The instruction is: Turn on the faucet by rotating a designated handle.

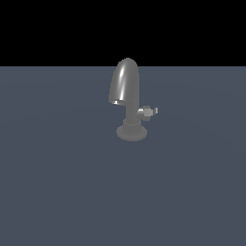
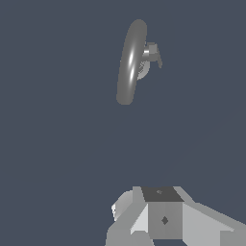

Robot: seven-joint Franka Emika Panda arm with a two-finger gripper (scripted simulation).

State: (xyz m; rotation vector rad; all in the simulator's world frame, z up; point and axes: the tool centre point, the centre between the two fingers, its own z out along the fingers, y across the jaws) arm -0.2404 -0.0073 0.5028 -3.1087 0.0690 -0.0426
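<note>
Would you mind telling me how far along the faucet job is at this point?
Nothing looks done yet: the faucet stands alone, its handle sticking out toward the exterior view's right, untouched. In hand: the wrist view shows the gripper well short of the faucet, with open floor between. Left: approach, meet the handle, rotate it.
</note>
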